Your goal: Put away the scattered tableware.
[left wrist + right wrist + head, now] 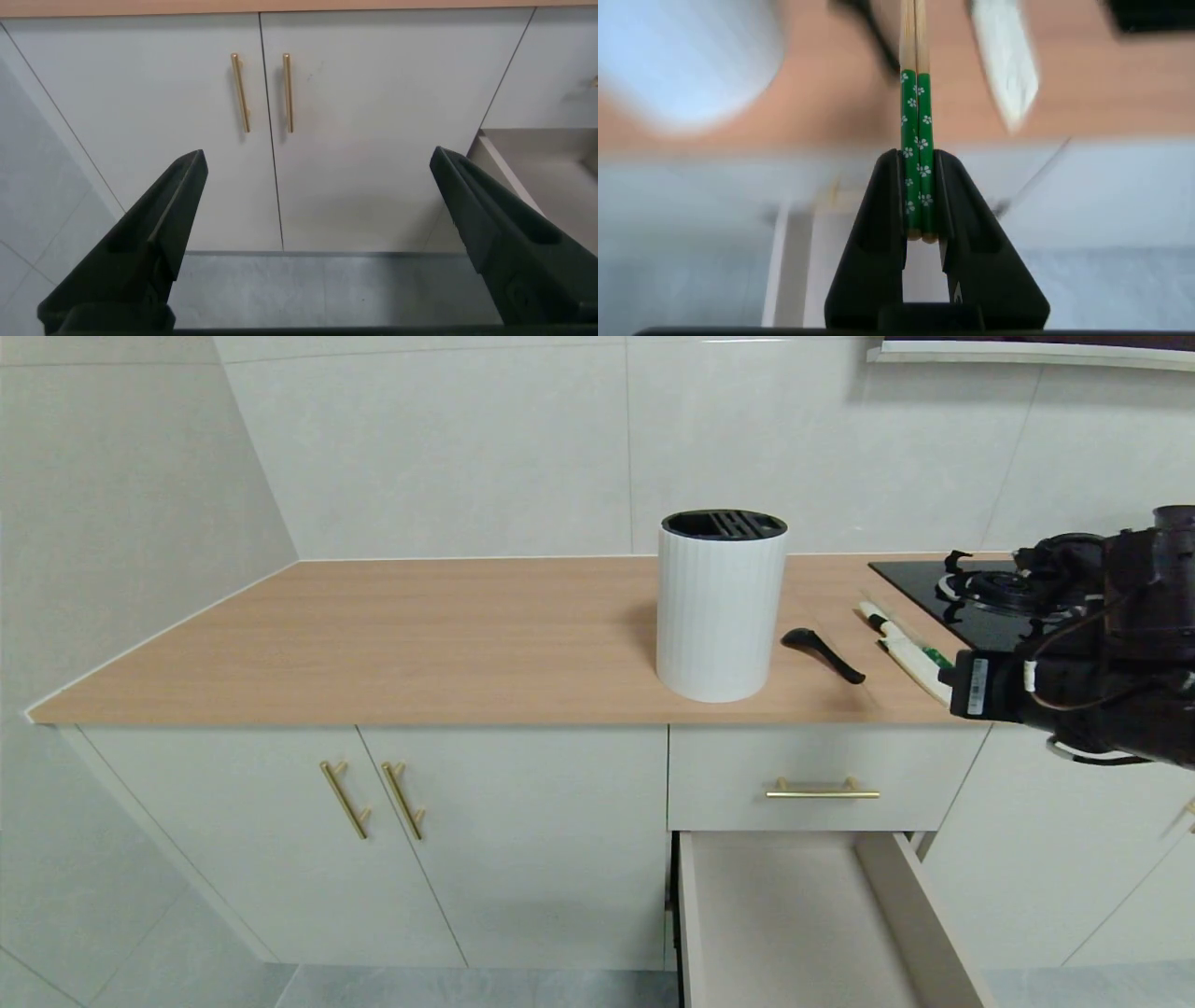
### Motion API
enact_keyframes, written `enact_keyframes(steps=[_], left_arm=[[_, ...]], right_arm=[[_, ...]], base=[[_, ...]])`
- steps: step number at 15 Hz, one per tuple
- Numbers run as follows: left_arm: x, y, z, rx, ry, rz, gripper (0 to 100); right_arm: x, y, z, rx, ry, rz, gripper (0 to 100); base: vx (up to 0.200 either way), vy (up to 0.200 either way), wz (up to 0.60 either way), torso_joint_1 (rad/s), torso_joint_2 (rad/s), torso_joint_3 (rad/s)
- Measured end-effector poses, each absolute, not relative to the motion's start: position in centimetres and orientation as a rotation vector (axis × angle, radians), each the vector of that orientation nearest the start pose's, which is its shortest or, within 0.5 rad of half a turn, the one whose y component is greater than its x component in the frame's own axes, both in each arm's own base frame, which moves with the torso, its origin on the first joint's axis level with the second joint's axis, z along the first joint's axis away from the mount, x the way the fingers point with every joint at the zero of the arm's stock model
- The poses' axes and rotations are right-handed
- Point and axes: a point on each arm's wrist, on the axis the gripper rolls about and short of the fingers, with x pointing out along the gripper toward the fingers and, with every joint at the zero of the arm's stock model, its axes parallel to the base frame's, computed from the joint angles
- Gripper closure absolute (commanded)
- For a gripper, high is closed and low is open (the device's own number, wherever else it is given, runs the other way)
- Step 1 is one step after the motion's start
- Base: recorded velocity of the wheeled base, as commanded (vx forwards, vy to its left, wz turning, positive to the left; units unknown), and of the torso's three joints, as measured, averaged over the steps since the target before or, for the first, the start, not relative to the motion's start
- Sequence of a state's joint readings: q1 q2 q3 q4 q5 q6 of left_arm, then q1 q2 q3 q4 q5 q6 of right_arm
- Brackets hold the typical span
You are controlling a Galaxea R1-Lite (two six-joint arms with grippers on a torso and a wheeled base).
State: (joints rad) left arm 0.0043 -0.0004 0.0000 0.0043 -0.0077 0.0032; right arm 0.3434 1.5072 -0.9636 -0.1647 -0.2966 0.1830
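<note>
My right gripper (915,187) is shut on a pair of wooden chopsticks (915,112) by their green flower-patterned ends. In the head view this gripper (962,683) hovers at the counter's front right edge, and the chopsticks (936,659) point back over the worktop. A black spoon (822,653) lies on the wooden counter (420,635) just right of a white ribbed holder (721,611) with a black slotted top. A pale flat utensil (907,667) lies beside the chopsticks. My left gripper (316,163) is open and holds nothing, low in front of the cabinet doors (271,121).
An open drawer (878,896) juts out below the counter, under a shut drawer with a gold handle (822,792). A black gas hob (971,593) sits at the counter's back right. Tiled walls close the back and left.
</note>
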Motion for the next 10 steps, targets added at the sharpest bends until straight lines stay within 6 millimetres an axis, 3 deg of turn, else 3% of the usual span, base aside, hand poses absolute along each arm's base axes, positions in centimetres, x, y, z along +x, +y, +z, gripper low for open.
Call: enact_keyframes(steps=[6,10], left_arm=[[-2.3,0.0,7.5,0.003,0.005,-0.003,0],[-2.3,0.0,7.5,0.003,0.004,-0.003,0]], right_arm=[[17.5,7.2,24.2,0.021,0.584,0.411,100],[15.8,7.6,24.1,-0.002,0.604,0.555,100]], base=[[0.0,0.0,0.0,0.0,0.0,0.0],[0.0,0.0,0.0,0.0,0.0,0.0]])
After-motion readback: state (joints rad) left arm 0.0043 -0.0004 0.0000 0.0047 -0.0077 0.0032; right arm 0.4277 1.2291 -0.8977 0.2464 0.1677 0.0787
